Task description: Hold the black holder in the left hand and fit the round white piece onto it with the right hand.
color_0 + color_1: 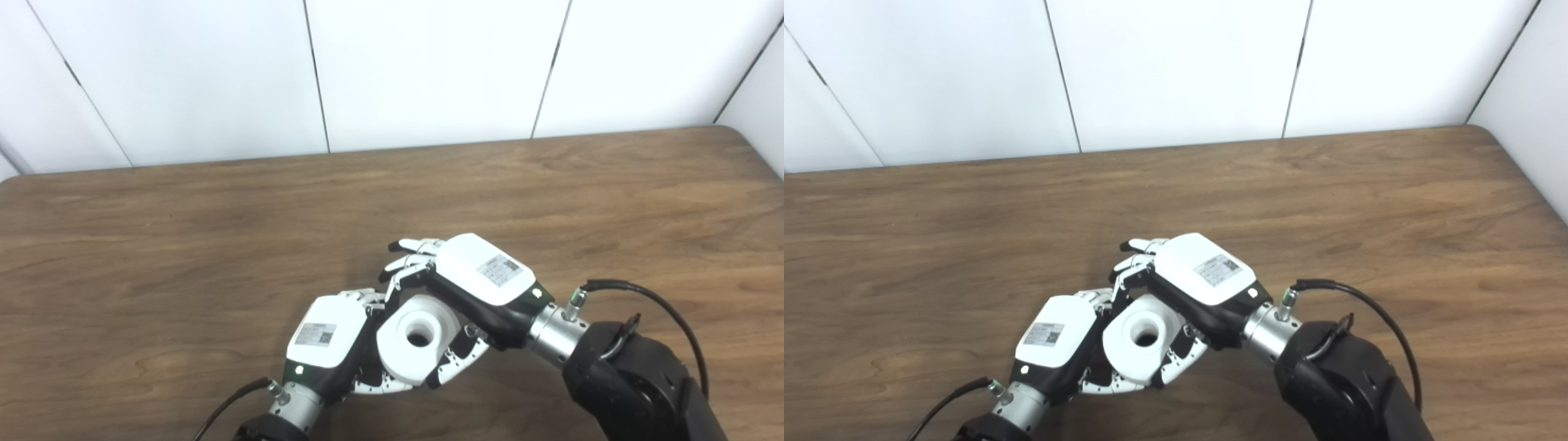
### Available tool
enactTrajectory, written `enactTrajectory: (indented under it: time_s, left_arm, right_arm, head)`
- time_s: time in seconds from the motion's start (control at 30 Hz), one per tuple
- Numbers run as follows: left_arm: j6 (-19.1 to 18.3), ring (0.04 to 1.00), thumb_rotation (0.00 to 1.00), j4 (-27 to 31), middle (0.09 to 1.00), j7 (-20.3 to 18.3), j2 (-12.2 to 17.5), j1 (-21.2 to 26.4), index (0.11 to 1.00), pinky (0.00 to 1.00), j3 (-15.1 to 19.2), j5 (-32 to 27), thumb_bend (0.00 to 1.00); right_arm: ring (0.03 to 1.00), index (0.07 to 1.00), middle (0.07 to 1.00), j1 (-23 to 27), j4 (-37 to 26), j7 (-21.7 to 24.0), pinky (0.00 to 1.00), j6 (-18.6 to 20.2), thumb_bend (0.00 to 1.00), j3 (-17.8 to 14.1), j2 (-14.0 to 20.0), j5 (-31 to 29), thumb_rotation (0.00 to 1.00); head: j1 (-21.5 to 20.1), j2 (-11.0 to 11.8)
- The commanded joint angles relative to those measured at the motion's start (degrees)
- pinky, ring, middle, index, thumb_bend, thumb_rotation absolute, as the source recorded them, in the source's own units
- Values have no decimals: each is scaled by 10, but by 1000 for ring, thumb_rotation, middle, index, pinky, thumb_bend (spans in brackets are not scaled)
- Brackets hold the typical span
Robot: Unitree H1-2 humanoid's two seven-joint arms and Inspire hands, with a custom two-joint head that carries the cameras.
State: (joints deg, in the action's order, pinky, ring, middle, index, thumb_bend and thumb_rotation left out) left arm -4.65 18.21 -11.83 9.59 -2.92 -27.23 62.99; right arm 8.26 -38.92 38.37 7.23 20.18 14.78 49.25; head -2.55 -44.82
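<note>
Near the front edge of the wooden bench (pixel 184 245), the two hands meet around the round white piece (pixel 416 340) — a thick ring with a dark hole in its middle. Right hand (pixel 471 288) curls over it from behind, fingers and thumb closed on its sides, while the left hand (pixel 334 340) wraps in from the left, fingers under the ring. Whether the left hand grips a black holder cannot be told — none shows.
</note>
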Motion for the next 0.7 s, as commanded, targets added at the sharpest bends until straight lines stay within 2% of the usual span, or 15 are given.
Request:
enactTrajectory:
  time_s: [0.0,0.5,0.67]
  left_arm:
    - [-2,833,50,-4,779,-23,1,-7,488,797,-10,7,516]
    - [2,831,50,-5,780,-18,1,-9,488,794,-9,0,516]
    - [3,832,50,-6,782,-17,2,-8,488,796,-9,-1,516]
  right_arm:
    - [926,483,784,2,8,-6,893,-13,523,1,0,4,134]
    - [919,484,786,7,38,-17,867,-10,522,-3,-2,12,135]
    - [925,485,788,10,40,-3,870,-3,524,-5,3,10,141]
  head:
    - [0,-1]
    - [-1,0]
    - [-2,-2]
